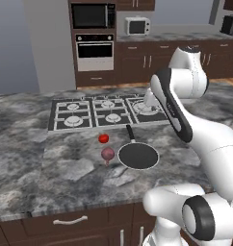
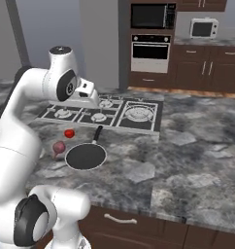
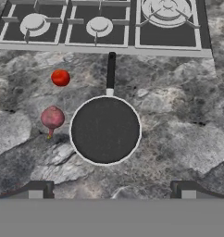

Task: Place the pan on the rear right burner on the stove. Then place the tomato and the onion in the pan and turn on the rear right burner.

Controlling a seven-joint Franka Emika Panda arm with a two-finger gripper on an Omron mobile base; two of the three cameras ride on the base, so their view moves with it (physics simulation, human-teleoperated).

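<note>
- The pan (image 3: 105,130) sits on the marble counter (image 3: 178,125), just in front of the stove (image 3: 132,34), its short black handle (image 3: 111,69) pointing toward the cooktop's near edge; we judge that the first step, getting it onto the rear right burner, is not yet done.
- Our gripper (image 3: 112,189) hovers above the counter with its jaws spread wide and nothing between them; the pan lies below and slightly ahead of the fingertips in the hand view.
- We reckon the next move calls for coming down on the thin handle or the rim, closing on it, then lifting and carrying the pan over the near burners to the back row.
- The rim is a slim pale grey ring around a dark, matte, faintly grainy inside; the pan is shallow, so a grip on the rim would probably be narrow, and the handle looks the safer hold.
- The tomato (image 3: 60,77) is a smooth, glossy bright red ball lying apart from the pan on its left, nearer the stove.
- The onion (image 3: 52,117) is a duller maroon-pink ball with a small pointed tip, just beside the pan's left rim; both are round and may roll if nudged.
- The stove is flat dark grey with pale grates over silvery caps, plus one large multi-ring burner (image 3: 167,10).
</note>
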